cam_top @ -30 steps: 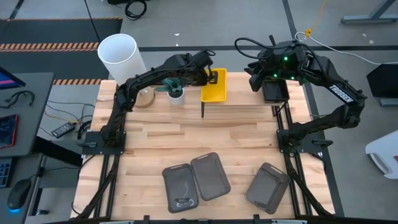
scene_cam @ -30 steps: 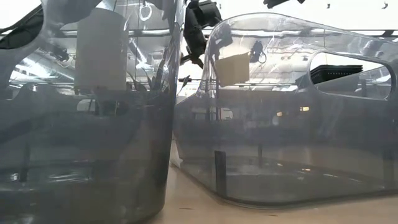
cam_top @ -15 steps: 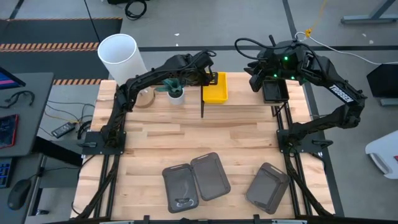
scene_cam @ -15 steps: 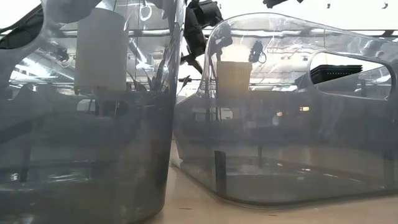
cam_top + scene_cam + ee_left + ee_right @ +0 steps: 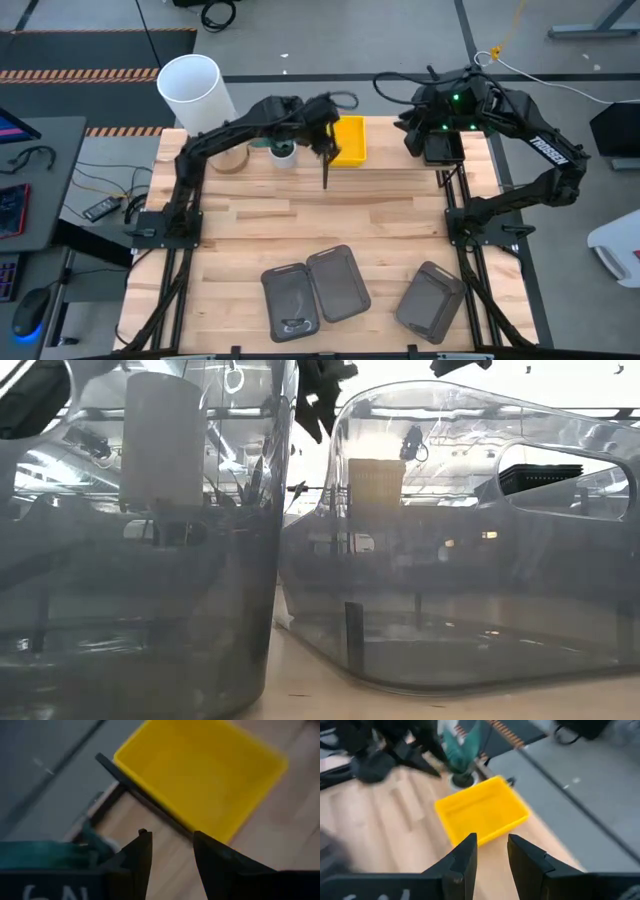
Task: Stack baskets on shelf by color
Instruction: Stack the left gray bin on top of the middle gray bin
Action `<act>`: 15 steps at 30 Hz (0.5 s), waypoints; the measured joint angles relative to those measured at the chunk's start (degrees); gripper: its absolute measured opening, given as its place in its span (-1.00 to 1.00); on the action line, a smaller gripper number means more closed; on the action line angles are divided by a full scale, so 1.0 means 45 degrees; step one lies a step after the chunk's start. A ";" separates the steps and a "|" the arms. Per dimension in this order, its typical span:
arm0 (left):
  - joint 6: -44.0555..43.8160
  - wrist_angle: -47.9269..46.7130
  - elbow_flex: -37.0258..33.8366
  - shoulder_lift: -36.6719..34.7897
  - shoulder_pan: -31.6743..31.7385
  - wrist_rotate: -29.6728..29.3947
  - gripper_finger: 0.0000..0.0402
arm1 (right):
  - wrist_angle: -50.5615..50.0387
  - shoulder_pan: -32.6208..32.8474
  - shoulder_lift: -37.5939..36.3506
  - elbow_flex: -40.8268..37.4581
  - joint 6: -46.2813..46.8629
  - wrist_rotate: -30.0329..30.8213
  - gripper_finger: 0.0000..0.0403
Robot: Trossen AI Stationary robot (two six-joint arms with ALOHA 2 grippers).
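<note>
A yellow basket [image 5: 349, 140] rests by its base on the left end of the shelf [image 5: 395, 152], at the table's far side. It also shows in the left wrist view [image 5: 200, 775] and the right wrist view [image 5: 482, 815]. My left gripper [image 5: 172, 851] hovers open just left of it [image 5: 324, 140], touching nothing. A black basket [image 5: 443, 148] stands on the shelf's right end. My right gripper [image 5: 492, 852] hangs open above it [image 5: 424, 128], with nothing between its fingers. Three dark grey baskets [image 5: 340, 283] lie near the table's front edge.
A white cylinder [image 5: 190, 85], a tape roll [image 5: 235, 158] and a small green plant pot [image 5: 283, 150] stand at the far left, close to my left arm. The grey baskets [image 5: 450, 560] fill the low view. Bare wood lies mid-table [image 5: 320, 220].
My left gripper has opened and let go of the yellow basket, then drawn back toward the table's left and up a little. The basket, held tilted before, has come down level onto the shelf's left end.
</note>
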 joint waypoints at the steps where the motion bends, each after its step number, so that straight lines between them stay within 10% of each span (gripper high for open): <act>1: 0.0591 -0.0329 -0.0008 -0.0160 -0.0244 -0.0173 -0.27 | -0.0200 0.0008 0.0023 0.0000 0.0090 -0.0250 -0.43; 15: 0.3874 -0.2044 -0.1708 -0.2117 -0.3216 0.1001 -0.45 | -0.1351 0.1454 -0.0120 -0.3850 0.3308 -0.2928 -0.43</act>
